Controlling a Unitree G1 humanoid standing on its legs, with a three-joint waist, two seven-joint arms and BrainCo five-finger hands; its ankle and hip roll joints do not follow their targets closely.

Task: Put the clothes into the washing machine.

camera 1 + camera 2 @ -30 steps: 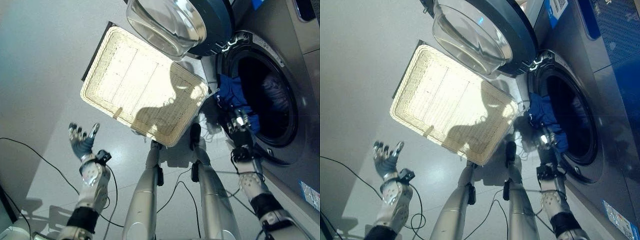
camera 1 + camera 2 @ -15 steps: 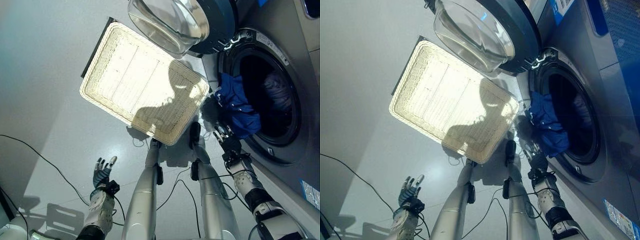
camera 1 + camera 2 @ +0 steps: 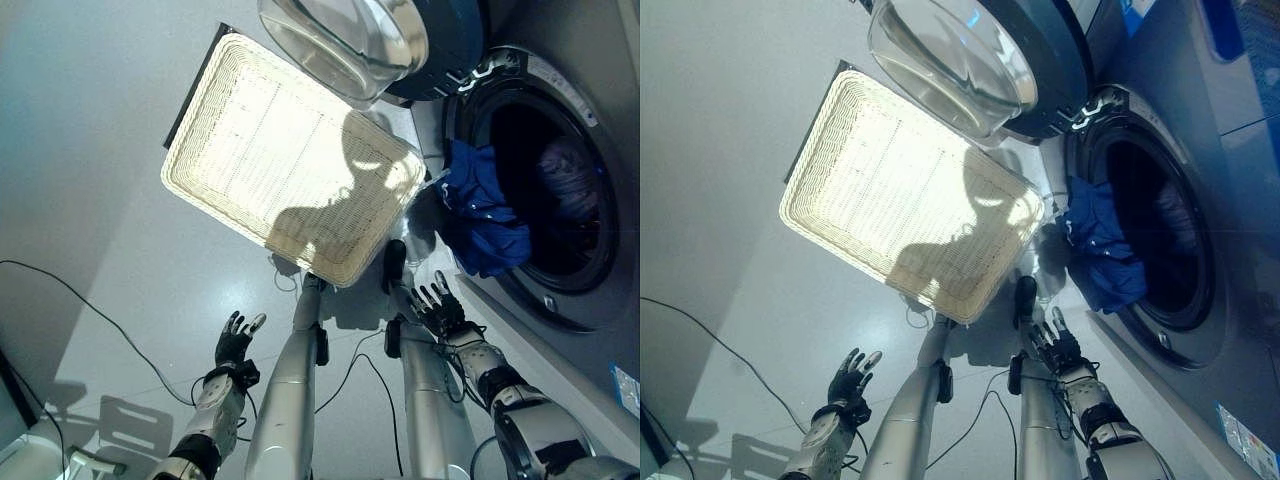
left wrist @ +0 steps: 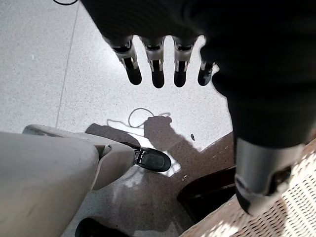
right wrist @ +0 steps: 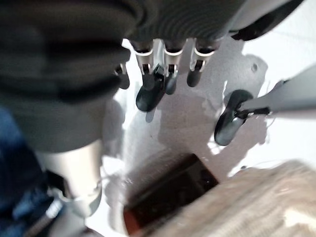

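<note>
In the eye views we see the blue clothes [image 3: 483, 210] draped over the lip of the washing machine [image 3: 560, 180] just above our right robot hand [image 3: 437, 306], which is spread wide and empty; half out, they could slide to the floor [image 3: 90, 200]. The left robot hand [image 3: 235, 340], open too, hangs below the empty wicker basket [image 3: 905, 195]. In both wrist views our fingers [image 4: 157, 69] point straight and hold nothing, so a closing door [image 3: 970, 50] could trap that cloth.

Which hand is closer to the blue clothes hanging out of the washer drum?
The right hand, open, sits just below the blue clothes draped over the drum's rim. The left hand, also open, is far off over the floor, on the near side of the basket.
</note>
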